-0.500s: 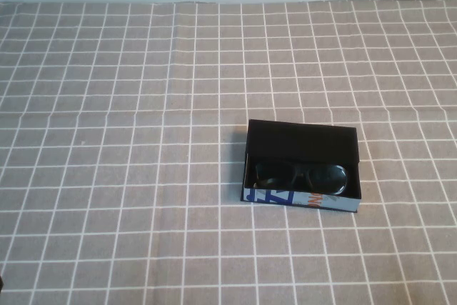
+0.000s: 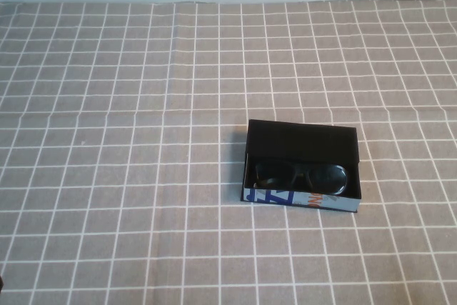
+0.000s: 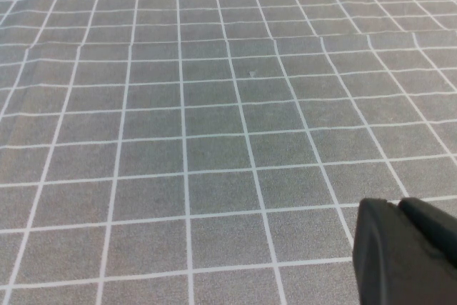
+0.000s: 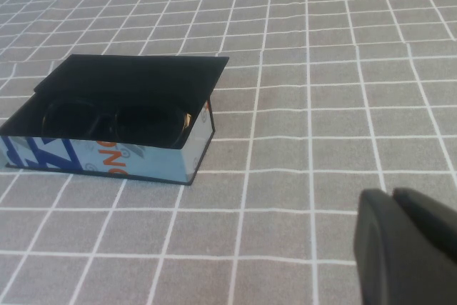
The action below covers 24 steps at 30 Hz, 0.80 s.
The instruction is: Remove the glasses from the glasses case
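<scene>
The glasses case (image 2: 303, 169) is lying open on the checked cloth of the table (image 2: 107, 141), toward four o'clock from the middle of the high view. Its black flap is folded back, so the glasses (image 2: 300, 176) are resting inside with lenses showing, ready to be lifted straight out.

The white front is carrying blue letters, perhaps "ZZ", and orange print I cannot read.

The left gripper (image 3: 407, 255) is hanging over bare cloth. The right gripper (image 4: 407, 248) is hanging near the case, clear of it, likely because it is the closer arm. Both grippers' fingers are together.
</scene>
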Each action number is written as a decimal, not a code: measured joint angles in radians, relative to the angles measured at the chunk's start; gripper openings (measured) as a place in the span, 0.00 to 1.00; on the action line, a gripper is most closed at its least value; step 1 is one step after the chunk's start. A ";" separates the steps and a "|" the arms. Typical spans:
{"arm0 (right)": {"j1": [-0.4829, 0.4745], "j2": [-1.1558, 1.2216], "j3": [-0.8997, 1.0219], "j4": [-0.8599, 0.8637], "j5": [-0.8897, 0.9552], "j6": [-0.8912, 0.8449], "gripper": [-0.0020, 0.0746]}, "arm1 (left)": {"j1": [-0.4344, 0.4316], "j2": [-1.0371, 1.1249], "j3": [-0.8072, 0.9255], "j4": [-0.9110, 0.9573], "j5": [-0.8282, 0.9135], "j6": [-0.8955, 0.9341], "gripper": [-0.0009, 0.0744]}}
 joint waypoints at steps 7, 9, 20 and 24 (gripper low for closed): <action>0.000 0.000 0.000 0.000 0.000 0.000 0.00 | 0.000 0.000 0.000 0.000 0.000 0.000 0.01; 0.000 0.000 0.000 0.000 0.000 0.000 0.00 | 0.000 0.000 0.000 0.000 0.000 0.000 0.01; 0.000 0.000 0.000 0.000 -0.051 0.000 0.00 | 0.000 0.000 0.000 0.000 0.000 0.000 0.01; 0.000 0.000 0.000 0.009 -0.127 0.000 0.00 | 0.000 0.000 0.000 0.000 0.000 0.000 0.01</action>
